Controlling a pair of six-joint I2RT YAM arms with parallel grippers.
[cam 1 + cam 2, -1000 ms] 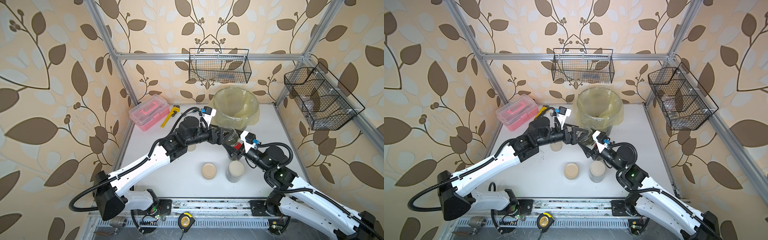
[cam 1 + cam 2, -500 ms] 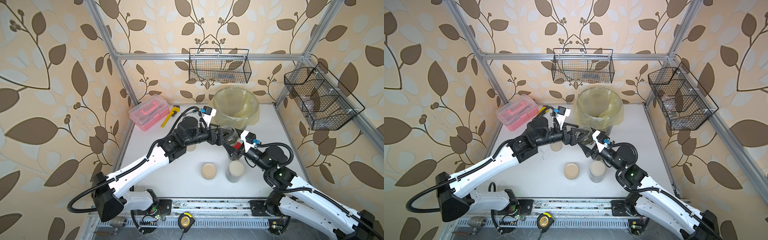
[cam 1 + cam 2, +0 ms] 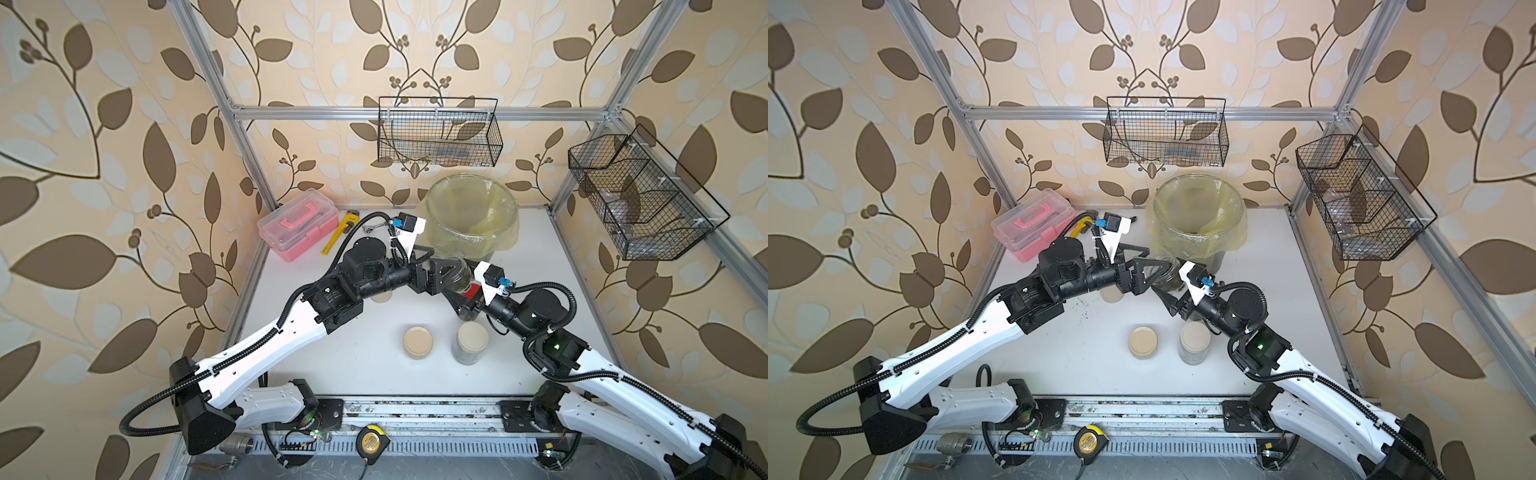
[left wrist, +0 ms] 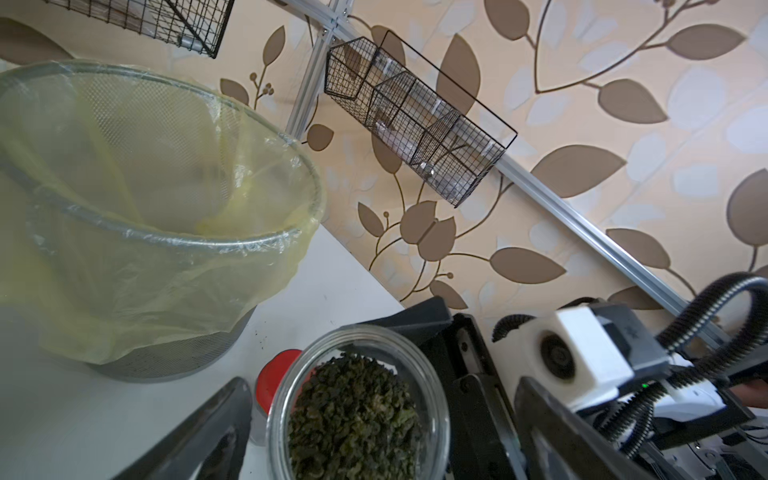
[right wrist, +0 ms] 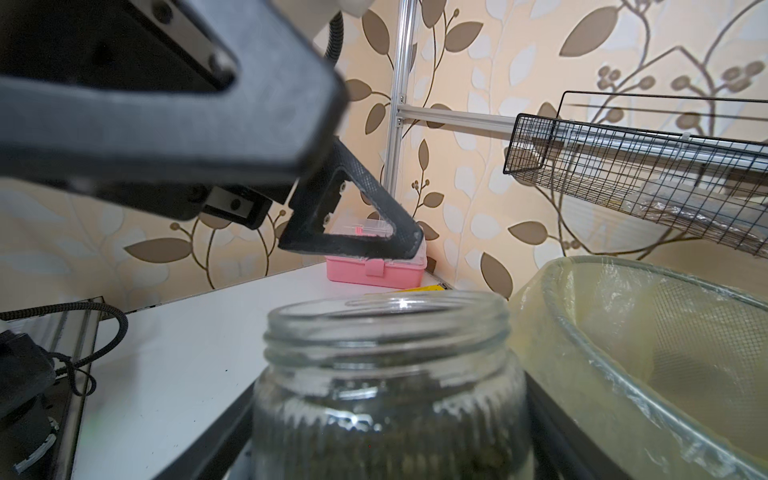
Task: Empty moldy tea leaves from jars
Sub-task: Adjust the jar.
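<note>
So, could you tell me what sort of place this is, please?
Probably a staged robot test cell: aluminium frame backed by leaf wallpaper, a hanging wire basket, a lined bin on a white tabletop.

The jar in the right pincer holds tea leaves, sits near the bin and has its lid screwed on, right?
Only the last part is wrong: the jar in the right pincer is open, its mouth bare, as both wrist views show. It does hold tea leaves and is near the bin.
</note>
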